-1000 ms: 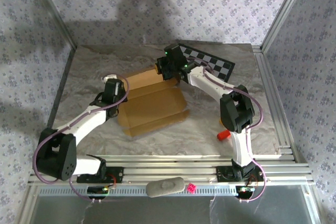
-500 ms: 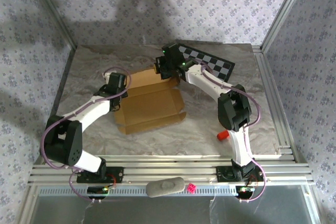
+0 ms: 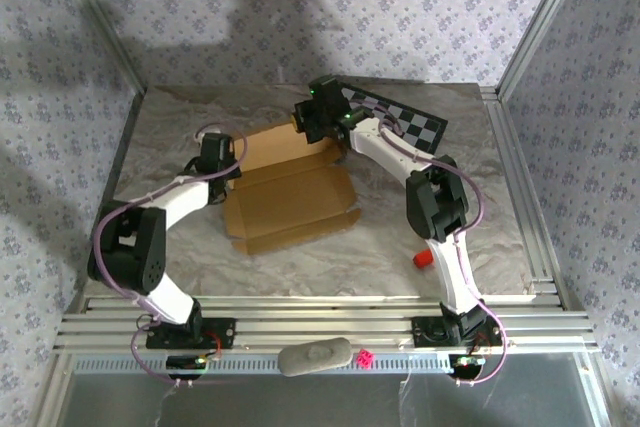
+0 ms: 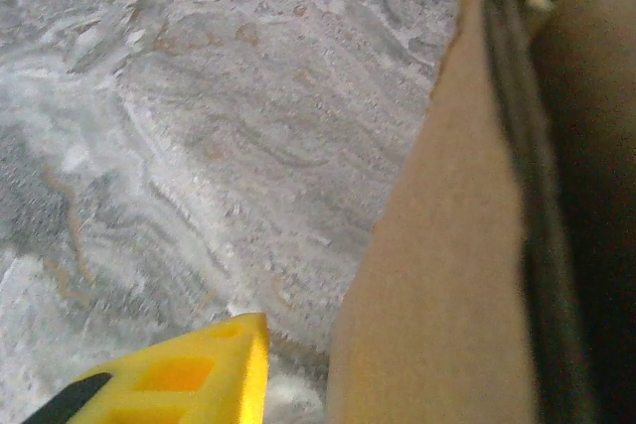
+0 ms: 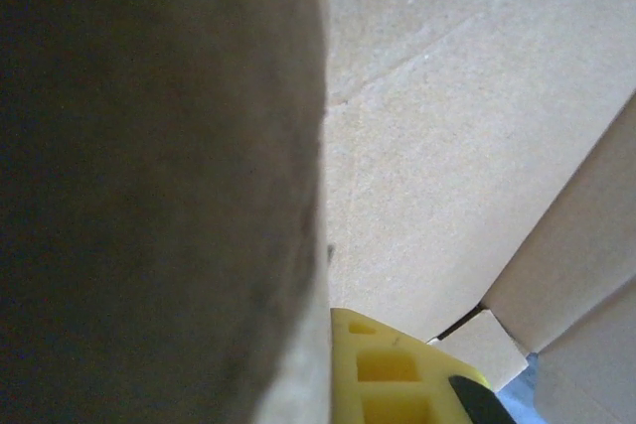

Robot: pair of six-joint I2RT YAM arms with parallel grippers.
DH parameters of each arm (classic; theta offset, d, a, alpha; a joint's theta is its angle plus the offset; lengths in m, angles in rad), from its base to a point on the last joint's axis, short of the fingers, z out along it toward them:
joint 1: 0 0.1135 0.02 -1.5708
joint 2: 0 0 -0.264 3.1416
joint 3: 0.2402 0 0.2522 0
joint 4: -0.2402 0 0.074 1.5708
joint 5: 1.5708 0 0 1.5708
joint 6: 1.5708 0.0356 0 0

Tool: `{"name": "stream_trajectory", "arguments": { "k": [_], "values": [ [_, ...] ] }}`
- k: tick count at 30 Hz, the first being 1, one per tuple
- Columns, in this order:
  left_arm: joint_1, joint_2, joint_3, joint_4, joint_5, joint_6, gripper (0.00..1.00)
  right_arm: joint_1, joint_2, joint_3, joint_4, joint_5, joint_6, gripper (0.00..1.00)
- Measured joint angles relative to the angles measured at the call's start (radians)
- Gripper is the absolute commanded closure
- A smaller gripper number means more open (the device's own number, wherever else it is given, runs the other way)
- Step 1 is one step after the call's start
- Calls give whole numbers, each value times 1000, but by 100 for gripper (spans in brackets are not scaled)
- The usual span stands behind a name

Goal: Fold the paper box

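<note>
Paper box long axis runs left-right; right gripper jaws clamped on far flap, left gripper jaws parted beside left wall.

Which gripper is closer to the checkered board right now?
Right. The right gripper sits at the far edge of the paper box, beside the checkered board; the left gripper is at its left edge, farther off.

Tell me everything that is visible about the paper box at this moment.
The paper box is plain brown cardboard, a creased die-cut sheet with notched flaps, partly folded. It lies in the middle of the table, slightly turned. Its left wall stands up by the left claw; the near flap lies flat. The right claw pinches its far flap.
</note>
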Motion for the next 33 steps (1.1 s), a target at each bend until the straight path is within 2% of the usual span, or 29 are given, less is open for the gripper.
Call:
{"name": "stream_trajectory", "arguments": {
  "k": [4,12,13,16,17,19,21,22,24,27,29,33],
  "values": [
    [4,48,63,-30,15,-9,100,-7,20,0,53,-3,-26,100],
    [5,95,156,-140,-12,-57,100,-10,55,-19,189,-4,-40,100],
    [5,97,161,-148,-15,-61,97,-10,56,-21,198,-5,-40,100],
    [5,103,172,-165,-20,-67,78,-10,61,-26,221,-6,-40,100],
    [6,107,176,-171,-26,-77,74,-10,62,-30,228,-7,-40,100],
    [10,118,183,-180,-35,-81,73,-10,63,-37,243,-6,-40,100],
    [13,125,195,-189,-37,-83,74,-10,66,-40,257,-3,-40,100],
    [13,128,200,-195,-37,-84,81,-10,67,-40,261,-3,-40,100],
    [14,134,209,-202,-31,-89,100,-10,68,-41,264,-3,-40,100],
    [7,140,220,-210,-29,-82,100,-10,68,-41,265,-1,-40,99],
    [7,140,220,-211,-29,-82,100,-10,68,-41,265,0,-40,90],
    [14,135,220,-216,-25,-76,100,-11,60,-50,228,-23,-71,54]
  ]
}}
